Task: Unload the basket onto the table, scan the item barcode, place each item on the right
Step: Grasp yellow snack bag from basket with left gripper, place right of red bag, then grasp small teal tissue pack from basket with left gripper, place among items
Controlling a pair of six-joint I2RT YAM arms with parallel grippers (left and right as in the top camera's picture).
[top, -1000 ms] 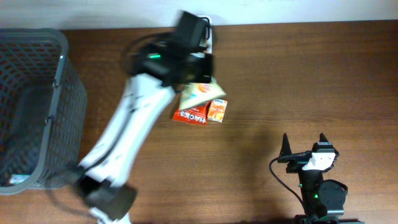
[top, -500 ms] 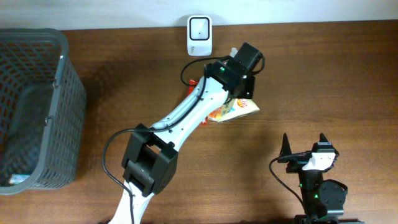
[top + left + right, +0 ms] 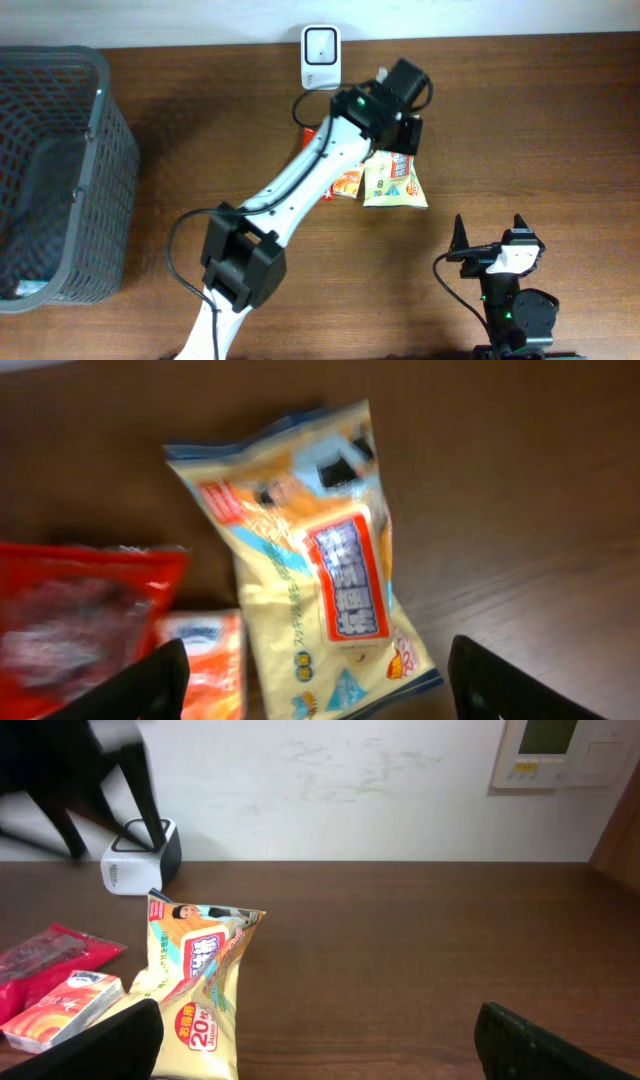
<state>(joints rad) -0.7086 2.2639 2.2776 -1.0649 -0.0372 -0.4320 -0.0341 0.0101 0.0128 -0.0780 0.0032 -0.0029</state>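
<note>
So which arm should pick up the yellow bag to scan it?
Left. The left pincer hovers open right over the yellow bag, near the scanner. The right pincer sits parked at the table's near edge, farther from the bag.

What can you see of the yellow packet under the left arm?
The yellow packet is a glossy, crinkled plastic-film pouch, pale yellow with blue trim at its sealed ends and a red label bearing white characters. Just let go, it is still upright, dropping onto the wooden table beside the small orange box. The left gripper hangs above it, jaws open, not touching it. No barcode shows.
</note>
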